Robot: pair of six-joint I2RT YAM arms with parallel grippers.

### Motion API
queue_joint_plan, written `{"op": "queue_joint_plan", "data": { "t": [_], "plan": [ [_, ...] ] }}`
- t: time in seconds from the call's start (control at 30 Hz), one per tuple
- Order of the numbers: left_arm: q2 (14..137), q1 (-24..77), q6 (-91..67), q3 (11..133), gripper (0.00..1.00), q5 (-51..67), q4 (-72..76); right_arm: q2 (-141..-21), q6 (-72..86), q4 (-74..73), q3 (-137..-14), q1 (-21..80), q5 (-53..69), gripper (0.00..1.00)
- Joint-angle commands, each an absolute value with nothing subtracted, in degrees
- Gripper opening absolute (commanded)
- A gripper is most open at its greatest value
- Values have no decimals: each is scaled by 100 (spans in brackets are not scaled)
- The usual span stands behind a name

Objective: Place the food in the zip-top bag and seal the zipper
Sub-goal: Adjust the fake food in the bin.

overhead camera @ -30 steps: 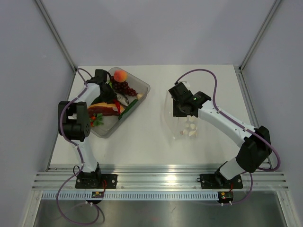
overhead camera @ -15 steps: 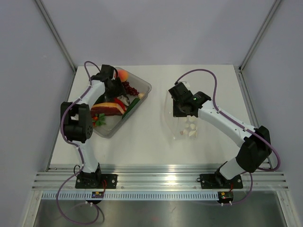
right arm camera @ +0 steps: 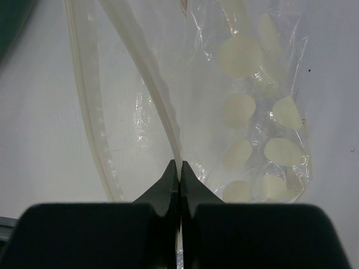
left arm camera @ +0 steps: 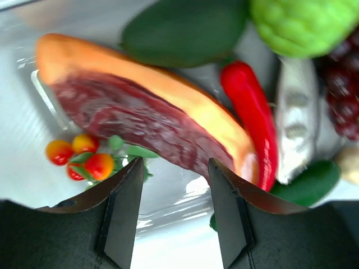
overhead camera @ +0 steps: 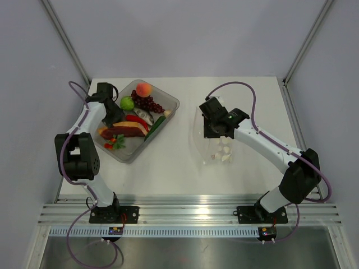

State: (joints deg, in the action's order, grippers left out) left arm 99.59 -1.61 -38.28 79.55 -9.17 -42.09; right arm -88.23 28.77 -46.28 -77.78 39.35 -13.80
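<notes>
The food lies in a clear tray: peach, lime, grapes, red chili, cucumber and orange-red wedge. My left gripper is open and empty over the tray's left side. In the left wrist view the wedge, chili, lime and avocado lie just ahead of it. The spotted zip-top bag hangs from my right gripper, mouth open. My right gripper is shut on one zipper strip at the mouth.
Small cherry tomatoes and a silvery fish-like toy also lie in the tray. The bag's other zipper strip hangs free above the white table to the left. Metal frame posts stand at the table's back corners.
My left gripper has swung from over the grapes and peach back to the tray's left side, uncovering the lime. The right gripper and the bag have not moved.
</notes>
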Motion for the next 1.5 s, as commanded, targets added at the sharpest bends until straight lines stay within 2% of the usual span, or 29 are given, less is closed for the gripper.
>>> {"op": "queue_joint_plan", "data": {
  "t": [0.0, 0.2, 0.5, 0.73, 1.2, 1.33, 1.37, 1.43, 1.47],
  "plan": [
    [10045, -141, -4428, 7919, 53, -1353, -4280, -8868, 2751, -4421, -7875, 3929, -1301, 0],
    [9976, -132, -4868, 7568, 63, -1406, -4070, -8886, 2768, -4394, -7831, 3929, -1231, 0],
    [9966, 369, -5826, 7049, 60, -1652, -3718, -9026, 2804, -4368, -7928, 3929, -1116, 0],
    [10318, 404, -6222, 6979, 60, -1635, -3604, -8947, 2804, -4456, -7875, 3929, -1160, 0],
    [10160, 413, -6565, 6065, 59, -1564, -2268, -8921, 2777, -4500, -7866, 3929, -1116, 0],
    [10160, 413, -6583, 5951, 49, -1731, -2136, -8921, 2760, -4491, -7849, 3929, -1090, 0],
    [10169, 413, -6583, 5950, 42, -1801, -2110, -8921, 2760, -4483, -7849, 3929, -1081, 0],
    [10169, 413, -6583, 5950, 34, -1828, -2127, -8930, 2742, -4491, -7857, 3929, -1046, 0],
    [10169, 413, -6583, 5968, 24, -1846, -2162, -8930, 2733, -4483, -7866, 3929, -1046, 0]
  ]
}}
